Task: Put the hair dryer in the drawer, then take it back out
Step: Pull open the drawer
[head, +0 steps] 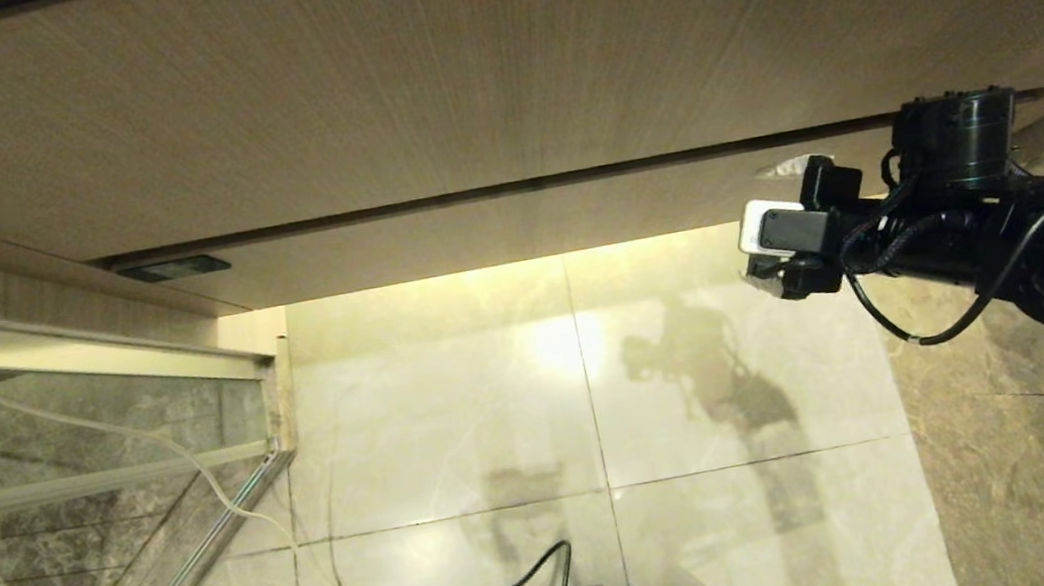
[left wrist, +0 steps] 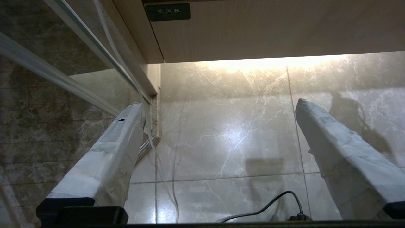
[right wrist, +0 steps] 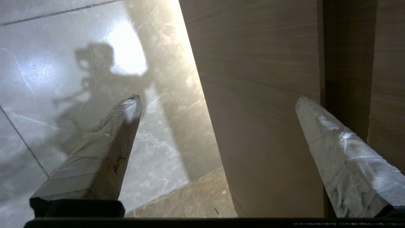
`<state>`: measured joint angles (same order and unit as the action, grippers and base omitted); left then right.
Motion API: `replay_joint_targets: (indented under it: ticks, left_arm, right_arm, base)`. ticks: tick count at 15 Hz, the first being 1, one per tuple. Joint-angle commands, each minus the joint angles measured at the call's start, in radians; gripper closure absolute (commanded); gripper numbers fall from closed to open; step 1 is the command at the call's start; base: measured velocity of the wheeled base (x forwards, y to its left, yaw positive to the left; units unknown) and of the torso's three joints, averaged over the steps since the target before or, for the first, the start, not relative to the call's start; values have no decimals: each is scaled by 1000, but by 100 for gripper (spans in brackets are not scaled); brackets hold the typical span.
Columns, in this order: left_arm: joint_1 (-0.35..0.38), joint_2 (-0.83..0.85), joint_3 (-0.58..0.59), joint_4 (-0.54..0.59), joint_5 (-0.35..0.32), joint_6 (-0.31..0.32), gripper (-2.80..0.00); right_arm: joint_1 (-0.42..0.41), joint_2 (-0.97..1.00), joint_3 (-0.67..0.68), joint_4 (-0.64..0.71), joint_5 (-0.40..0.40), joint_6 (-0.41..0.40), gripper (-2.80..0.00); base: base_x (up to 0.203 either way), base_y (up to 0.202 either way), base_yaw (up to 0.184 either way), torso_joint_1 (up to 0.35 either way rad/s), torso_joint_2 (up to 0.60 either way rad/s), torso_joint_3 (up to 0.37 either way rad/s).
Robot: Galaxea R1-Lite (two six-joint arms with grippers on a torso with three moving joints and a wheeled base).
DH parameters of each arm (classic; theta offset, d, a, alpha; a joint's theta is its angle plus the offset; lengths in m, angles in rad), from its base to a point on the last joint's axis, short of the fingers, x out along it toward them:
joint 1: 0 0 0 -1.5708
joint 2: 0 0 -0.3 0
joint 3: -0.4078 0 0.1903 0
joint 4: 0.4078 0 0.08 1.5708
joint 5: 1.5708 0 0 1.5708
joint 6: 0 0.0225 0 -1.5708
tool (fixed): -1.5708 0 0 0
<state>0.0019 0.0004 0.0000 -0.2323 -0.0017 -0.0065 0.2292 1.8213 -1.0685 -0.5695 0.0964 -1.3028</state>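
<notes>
Now | right gripper (right wrist: 218, 98) raised beside drawer (head: 513, 224) front, jaws wide apart, empty | left gripper (left wrist: 221, 104) parked low, jaws apart

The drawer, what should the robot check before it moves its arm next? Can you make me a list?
1. Right tool open wide: ok.
2. Right tool empty: ok, nothing sits between its taped fingers.
3. Right tool close to the wide, light beige wood-grain drawer: ok, it hangs by the drawer front's right end, not touching as far as I can see.
4. Drawer open enough to put something in: not ok, its flat front looks shut.
5. Hair dryer ready to pick up: cannot tell, no view shows it.
6. Left tool out of the way: ok, it is parked low over the pale marble floor tiles, open and empty.
</notes>
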Motion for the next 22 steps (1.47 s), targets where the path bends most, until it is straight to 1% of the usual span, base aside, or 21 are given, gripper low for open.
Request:
replay_joint_targets:
  ticks: [1,3,7,19,22]
  left_arm:
    - [1,0,40,-1,0,0,-280]
    - [1,0,40,-1,0,-1,-280]
    - [1,0,40,-1,0,0,-280]
    - [1,0,40,-1,0,0,-280]
    - [1,0,40,-1,0,0,-280]
  right_arm:
    - [-27,8,-12,-25,71,-18,-280]
    - [-37,14,-5,-84,112,-20,-280]
    - [-53,21,-5,-163,111,-21,-280]
    - [-60,72,-21,-169,109,-26,-280]
    - [-60,95,-43,-193,109,-25,-280]
  base:
    - [0,0,0,0,0,0]
    - [0,0,0,0,0,0]
    - [0,0,0,0,0,0]
    - [0,0,0,0,0,0]
    - [0,0,0,0,0,0]
